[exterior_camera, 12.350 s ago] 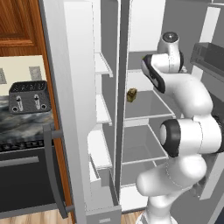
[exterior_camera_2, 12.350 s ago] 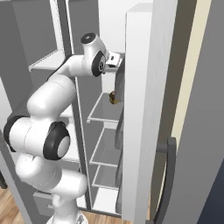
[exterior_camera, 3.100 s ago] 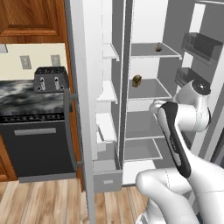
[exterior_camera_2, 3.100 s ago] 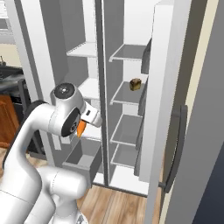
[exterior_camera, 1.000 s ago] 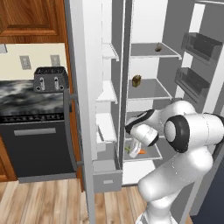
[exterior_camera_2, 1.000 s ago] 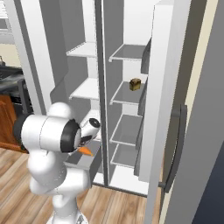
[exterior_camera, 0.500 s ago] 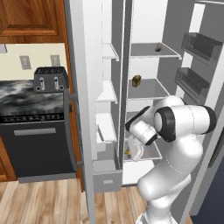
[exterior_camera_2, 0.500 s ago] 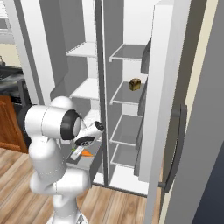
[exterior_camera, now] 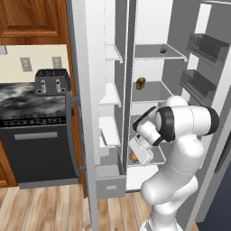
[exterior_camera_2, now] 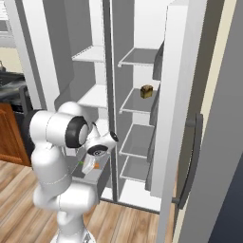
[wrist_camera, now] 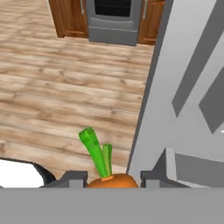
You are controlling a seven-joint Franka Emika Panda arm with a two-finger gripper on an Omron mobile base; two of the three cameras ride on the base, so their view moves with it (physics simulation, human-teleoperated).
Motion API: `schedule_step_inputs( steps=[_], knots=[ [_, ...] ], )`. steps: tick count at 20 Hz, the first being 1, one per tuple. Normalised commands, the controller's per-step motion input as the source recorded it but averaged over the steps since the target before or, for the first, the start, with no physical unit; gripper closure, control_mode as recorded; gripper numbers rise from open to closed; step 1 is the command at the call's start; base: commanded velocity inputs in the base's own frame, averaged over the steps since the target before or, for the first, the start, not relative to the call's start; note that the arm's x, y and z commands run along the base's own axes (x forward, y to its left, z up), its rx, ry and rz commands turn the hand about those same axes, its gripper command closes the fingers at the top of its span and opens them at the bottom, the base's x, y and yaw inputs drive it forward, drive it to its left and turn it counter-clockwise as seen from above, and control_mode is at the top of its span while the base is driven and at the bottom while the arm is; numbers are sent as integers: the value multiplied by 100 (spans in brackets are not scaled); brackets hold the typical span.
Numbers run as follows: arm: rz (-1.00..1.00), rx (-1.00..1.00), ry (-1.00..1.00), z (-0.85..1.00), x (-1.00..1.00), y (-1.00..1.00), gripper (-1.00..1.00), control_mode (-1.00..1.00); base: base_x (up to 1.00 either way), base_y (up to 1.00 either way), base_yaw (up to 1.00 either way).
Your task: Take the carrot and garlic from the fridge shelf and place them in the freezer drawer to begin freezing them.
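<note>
Orange carrot [wrist_camera: 107, 178] clamped between fingers [wrist_camera: 73, 178], long axis along fingers, green tuft pointing away from them toward wood floor [wrist_camera: 57, 96].

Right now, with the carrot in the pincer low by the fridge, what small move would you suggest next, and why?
Probably ease the pincer down over the open freezer drawer before releasing. The carrot sits between the fingertips in the hand view, green top pointing out, and wood floor lies beyond it there, so it may not yet be over the drawer.
</note>
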Motion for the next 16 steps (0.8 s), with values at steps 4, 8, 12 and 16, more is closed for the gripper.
schedule_step_inputs(
  steps=[4,8,12,16],
  knots=[
    [12,7,-4,4,0,0,100,-100,0,0,0],
    [7,4,0,-22,12,5,100,-100,0,0,0],
    [0,1,0,-30,24,24,100,-100,0,0,0],
    [0,2,0,-21,32,23,100,-100,0,0,0]
  ],
)
